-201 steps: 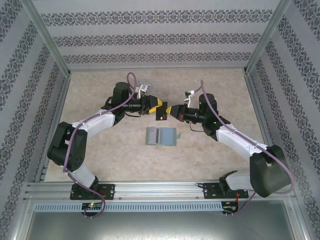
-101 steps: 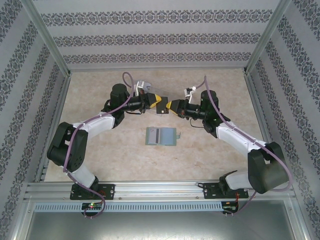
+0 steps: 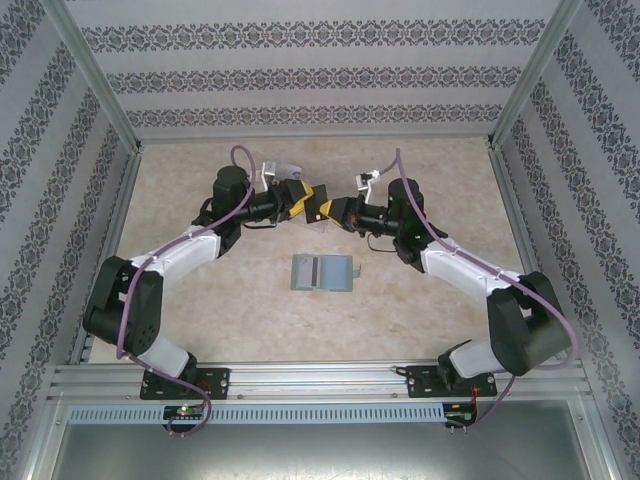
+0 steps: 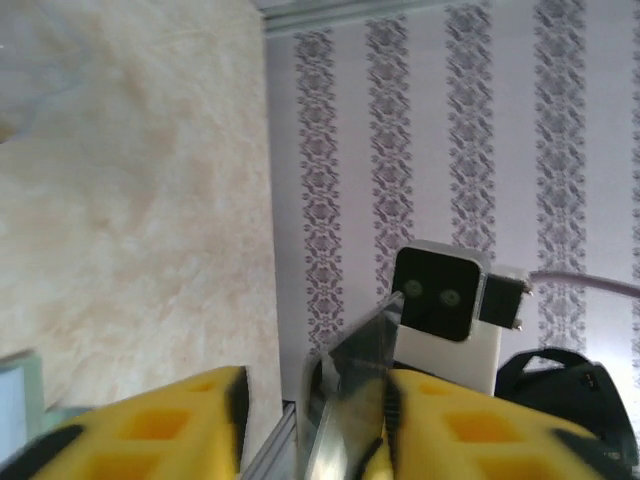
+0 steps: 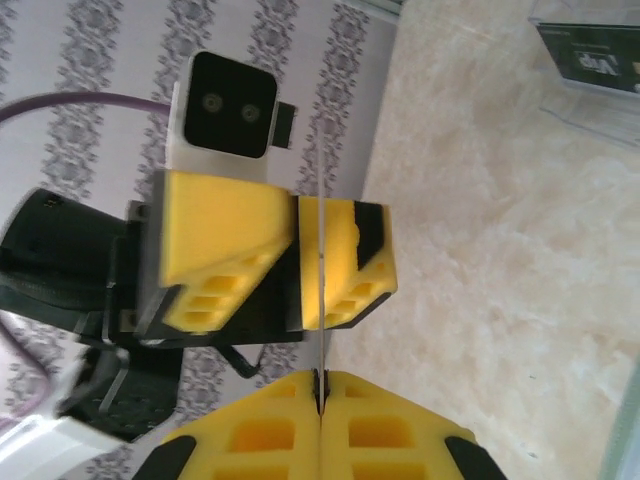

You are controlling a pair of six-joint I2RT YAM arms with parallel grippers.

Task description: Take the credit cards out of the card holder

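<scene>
Yellow, hollow-celled right pincer clamps a thin, flat dark card.

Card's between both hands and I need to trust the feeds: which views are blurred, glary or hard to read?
Top view: even light, soft shadows, sharp, but the card is tiny. Left wrist: near yellow fingers blurred, card shiny and smeared, wall sharper. Right wrist: crisp, the card edge-on, a thin line entering the right hand.

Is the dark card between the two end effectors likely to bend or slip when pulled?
Probably stiff: the card runs edge-on as a straight line from the right end effector. Its shiny face may slip, so a firm pinch seems wise.
</scene>
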